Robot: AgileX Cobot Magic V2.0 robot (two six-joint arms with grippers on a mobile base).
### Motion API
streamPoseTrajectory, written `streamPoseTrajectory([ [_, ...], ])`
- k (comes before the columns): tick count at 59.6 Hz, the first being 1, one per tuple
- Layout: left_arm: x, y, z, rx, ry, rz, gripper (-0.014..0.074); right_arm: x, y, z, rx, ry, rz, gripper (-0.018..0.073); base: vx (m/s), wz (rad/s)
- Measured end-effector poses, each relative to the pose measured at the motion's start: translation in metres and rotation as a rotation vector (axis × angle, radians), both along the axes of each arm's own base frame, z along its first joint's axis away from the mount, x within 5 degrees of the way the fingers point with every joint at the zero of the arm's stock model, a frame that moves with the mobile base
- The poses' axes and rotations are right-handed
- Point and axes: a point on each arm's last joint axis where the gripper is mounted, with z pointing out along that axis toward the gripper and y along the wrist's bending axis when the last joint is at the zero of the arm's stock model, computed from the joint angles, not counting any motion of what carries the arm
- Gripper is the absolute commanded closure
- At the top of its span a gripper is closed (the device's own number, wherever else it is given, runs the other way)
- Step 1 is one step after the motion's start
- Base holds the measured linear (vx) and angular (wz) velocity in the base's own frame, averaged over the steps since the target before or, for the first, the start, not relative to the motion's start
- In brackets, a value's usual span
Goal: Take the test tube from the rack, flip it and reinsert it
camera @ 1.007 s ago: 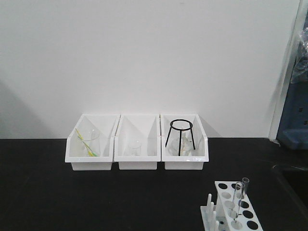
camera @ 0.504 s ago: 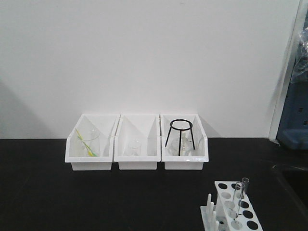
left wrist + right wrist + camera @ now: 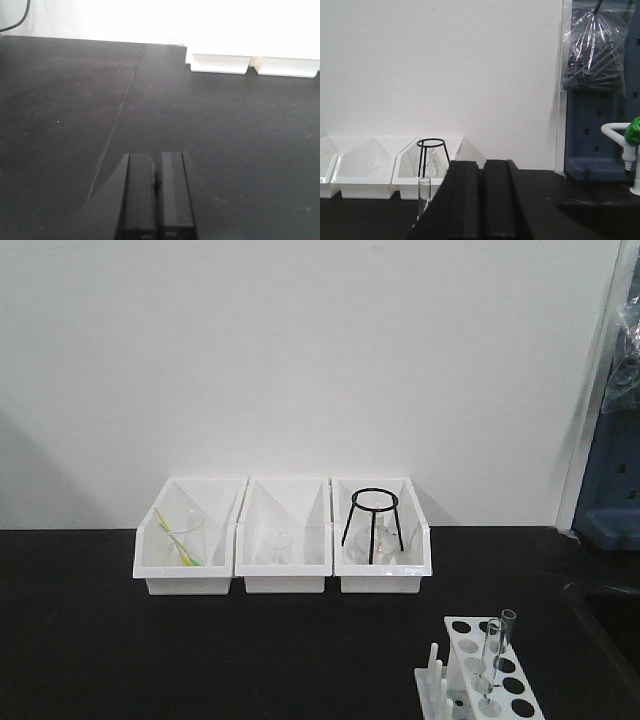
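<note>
The white rack (image 3: 505, 692) stands at the front right of the black table, with drying pegs (image 3: 434, 665) on its left side. Two clear test tubes stand upright in it, one (image 3: 507, 637) behind the other (image 3: 491, 660), both taller than the rack. One tube's top (image 3: 424, 192) shows in the right wrist view, just left of my right gripper (image 3: 481, 165), which is shut and empty. My left gripper (image 3: 156, 157) is shut and empty, low over bare black table, far from the rack. Neither gripper shows in the front view.
Three white bins stand at the back: the left one (image 3: 190, 550) holds a glass with a yellow-green thing, the middle one (image 3: 285, 550) a small beaker, the right one (image 3: 382, 585) a black wire tripod (image 3: 372, 525) and a flask. A sink edge (image 3: 600, 610) lies at right.
The front view has shifted slightly: bins and rack sit a few pixels left of where they were. My right gripper has risen and turned a little; nothing else has moved.
</note>
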Motion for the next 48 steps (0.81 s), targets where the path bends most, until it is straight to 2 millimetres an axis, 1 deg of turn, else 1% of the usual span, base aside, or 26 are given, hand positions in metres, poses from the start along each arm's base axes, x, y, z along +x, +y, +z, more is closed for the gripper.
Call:
streamPoseTrajectory([
  [4,0.000,0.000,0.000,0.000,0.000,0.000,0.0603,0.007,0.000,0.007,-0.001,0.028,0.000,0.0566,0.00,0.00],
  [9,0.000,0.000,0.000,0.000,0.000,0.000,0.0603,0.017,0.001,0.006,-0.004,0.087,0.000,0.0558,0.00,0.00],
  [21,0.000,0.000,0.000,0.000,0.000,0.000,0.0603,0.044,0.002,-0.012,-0.013,0.287,0.000,0.0499,0.00,0.00],
  [27,0.000,0.000,0.000,0.000,0.000,0.000,0.0603,0.054,0.002,-0.021,-0.016,0.370,0.000,0.0443,0.00,0.00],
  [33,0.000,0.000,0.000,0.000,0.000,0.000,0.0603,0.065,0.003,-0.029,-0.019,0.437,0.001,0.0361,0.00,0.00],
  [42,0.000,0.000,0.000,0.000,0.000,0.000,0.0603,0.078,0.004,-0.036,-0.019,0.457,0.006,0.0229,0.00,0.00],
  [48,0.000,0.000,0.000,0.000,0.000,0.000,0.0603,0.088,0.005,-0.039,-0.009,0.448,0.008,0.0168,0.00,0.00],
])
